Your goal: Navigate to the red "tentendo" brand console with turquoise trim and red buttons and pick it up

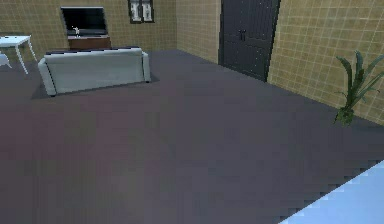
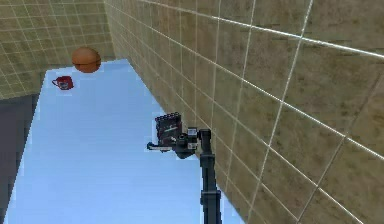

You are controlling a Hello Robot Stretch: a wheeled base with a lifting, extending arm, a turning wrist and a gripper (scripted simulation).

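Quick status from us: in the arm side view the gripper (image 2: 156,147) sits at the end of the dark square arm (image 2: 208,185), w/ a pale blue flat tabletop (image 2: 90,160) behind it and the tan tiled wall (image 2: 280,90) close on its right. There's a dark boxy object at the fingertips, so we'd say it holds that. Finger state tho: can't tell from these renders, not gonna guess.

There's a small red mug (image 2: 63,82) lying on the same tabletop, up and left of the gripper, well apart from it, near the surface's far end. Red fits the console, but it's a mug with a handle, so not the task item. An orange round ball (image 2: 87,60) sits just beside it, up-right of it and also well apart from the gripper.

Forward view, fwiw: dark grey floor (image 1: 180,140), a pale grey sofa (image 1: 95,70), a black flat TV (image 1: 83,19) behind the sofa, a white table (image 1: 12,42) at the left edge, a dark double door (image 1: 247,35), a green potted plant (image 1: 355,90), plus a corner of pale blue tabletop at btm right.
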